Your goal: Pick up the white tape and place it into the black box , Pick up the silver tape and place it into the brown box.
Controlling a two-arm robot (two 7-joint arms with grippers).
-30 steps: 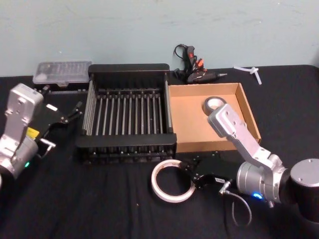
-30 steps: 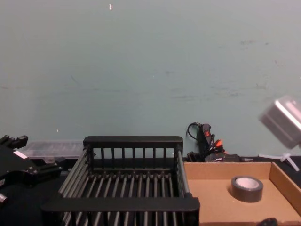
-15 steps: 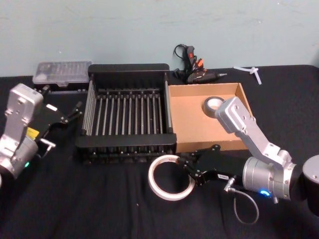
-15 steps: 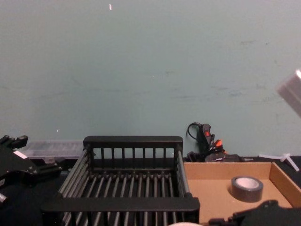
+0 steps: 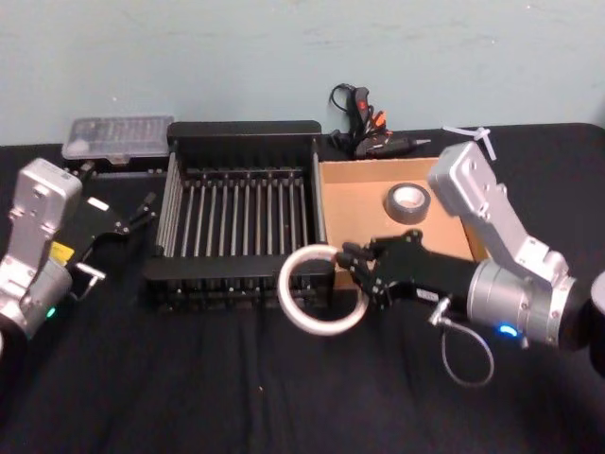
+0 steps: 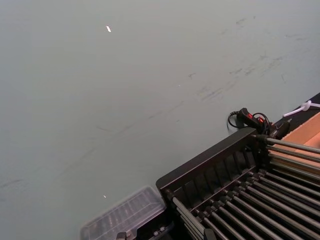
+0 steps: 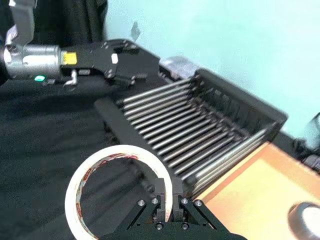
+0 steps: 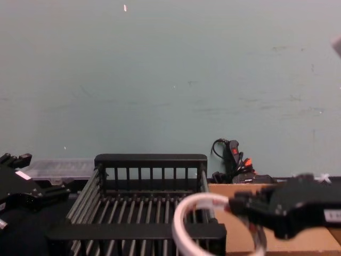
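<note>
Nearest, low in the head view right of centre: right gripper (image 5: 357, 272) clamped on the rim of the white tape (image 5: 319, 288), ring held clear of the black tabletop (image 5: 189, 378), tilted, in front of the near right corner of the black box (image 5: 241, 132); red print visible inside the core in the right wrist view, fingers (image 7: 165, 197) pinching the ring's near edge

At far left of the head view: left gripper (image 5: 142, 210) parked beside the black box, prongs spread apart, holding nothing

Mid frame: black box slatted and bare inside; just right of it, touching side by side, brown box (image 5: 359, 170) with the silver tape (image 5: 408, 200) lying flat on its floor near the far right corner

Farther back, along the upper part of the frame: clear plastic case (image 5: 118, 137) at the left behind the black box, glue gun (image 5: 364, 118) with orange trigger behind the brown box, white plastic piece (image 5: 473, 135) toward the right, then pale green wall (image 5: 284, 47)
</note>
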